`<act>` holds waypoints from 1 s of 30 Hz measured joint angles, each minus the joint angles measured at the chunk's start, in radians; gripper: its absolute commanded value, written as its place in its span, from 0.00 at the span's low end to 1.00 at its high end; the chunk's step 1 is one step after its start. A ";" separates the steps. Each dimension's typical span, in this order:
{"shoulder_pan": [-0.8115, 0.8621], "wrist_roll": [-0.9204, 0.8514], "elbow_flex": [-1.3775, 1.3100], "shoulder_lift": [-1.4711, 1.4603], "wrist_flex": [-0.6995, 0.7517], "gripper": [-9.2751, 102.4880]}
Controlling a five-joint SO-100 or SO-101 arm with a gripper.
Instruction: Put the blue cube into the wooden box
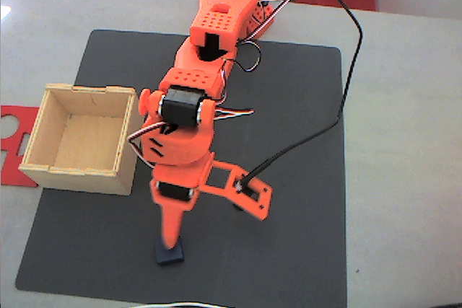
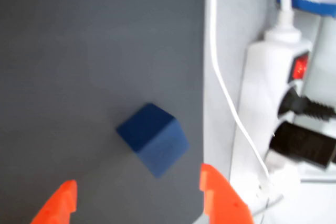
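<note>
The blue cube (image 1: 169, 253) lies on the dark mat (image 1: 289, 142) near its front edge. My gripper (image 1: 171, 239) points down at a slant towards it, the orange finger's tip right above the cube. In the wrist view the blue cube (image 2: 153, 139) sits tilted corner-on, just ahead of and between the two orange fingertips (image 2: 219, 198). The gripper (image 2: 136, 176) is open and holds nothing. The wooden box (image 1: 79, 138) stands at the mat's left edge, well left of and behind the cube, and nothing lies inside it.
A flat red plate (image 1: 13, 142) lies left of the box. A black cable (image 1: 339, 117) loops from the arm across the mat. In the wrist view a white power strip (image 2: 278, 103) and a white cord (image 2: 223, 87) lie beside the mat's edge.
</note>
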 measured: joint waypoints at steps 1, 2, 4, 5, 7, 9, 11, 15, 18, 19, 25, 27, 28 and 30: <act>0.009 0.009 0.000 0.000 -0.029 0.39; 0.017 0.015 0.000 0.000 -0.057 0.40; 0.026 0.018 0.000 -0.002 -0.100 0.41; 0.028 0.018 0.000 -0.008 -0.117 0.41; 0.029 0.018 0.000 -0.034 -0.143 0.42; 0.041 0.018 0.000 -0.061 -0.166 0.42; 0.063 0.018 0.000 -0.081 -0.190 0.42; 0.094 0.052 0.000 -0.095 -0.206 0.31; 0.091 0.091 0.000 -0.095 -0.183 0.29; 0.087 0.095 0.000 -0.095 -0.167 0.29; 0.061 0.103 0.000 -0.097 -0.130 0.41; 0.064 0.114 0.015 -0.097 -0.147 0.44; 0.071 0.123 0.015 -0.097 -0.160 0.45; 0.083 0.137 0.017 -0.097 -0.190 0.45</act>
